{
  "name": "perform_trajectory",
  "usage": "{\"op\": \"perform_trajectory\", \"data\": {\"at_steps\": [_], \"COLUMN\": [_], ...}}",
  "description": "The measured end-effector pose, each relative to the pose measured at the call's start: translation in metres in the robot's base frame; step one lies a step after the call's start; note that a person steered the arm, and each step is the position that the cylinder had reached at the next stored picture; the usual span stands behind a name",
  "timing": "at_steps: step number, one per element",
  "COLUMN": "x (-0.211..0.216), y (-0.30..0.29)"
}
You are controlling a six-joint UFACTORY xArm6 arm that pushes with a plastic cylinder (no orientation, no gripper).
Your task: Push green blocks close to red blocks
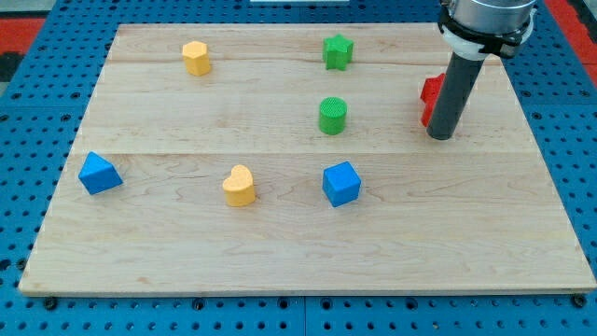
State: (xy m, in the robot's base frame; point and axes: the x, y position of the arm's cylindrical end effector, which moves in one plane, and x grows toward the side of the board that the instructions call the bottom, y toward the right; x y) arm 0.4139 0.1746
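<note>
A green star-shaped block sits near the view's top, right of centre. A green cylinder stands below it. A red block lies at the view's right, partly hidden behind the rod, so its shape is unclear. My tip rests on the board just below and right of the red block, touching or nearly touching it. The tip is well to the right of the green cylinder.
A yellow block lies at the top left. A yellow heart-shaped block and a blue cube lie lower in the middle. A blue block is at the left edge. The wooden board sits on a blue pegboard.
</note>
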Motion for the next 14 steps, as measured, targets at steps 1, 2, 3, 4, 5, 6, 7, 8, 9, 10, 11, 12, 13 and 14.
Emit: {"op": "perform_trajectory", "data": {"at_steps": [1,2,3,4,5,6,7,8,9,10,11,12,13,14], "x": [0.017,0.010,0.024,0.002,-0.014,-0.021,-0.025,-0.048,-0.049,-0.099,-0.105,-0.130,-0.176,-0.181], "y": [-0.038,-0.113,-0.158,-0.203,-0.131,-0.100,-0.168,-0.109,-0.071,-0.123,-0.200,-0.237,-0.201,-0.150]}}
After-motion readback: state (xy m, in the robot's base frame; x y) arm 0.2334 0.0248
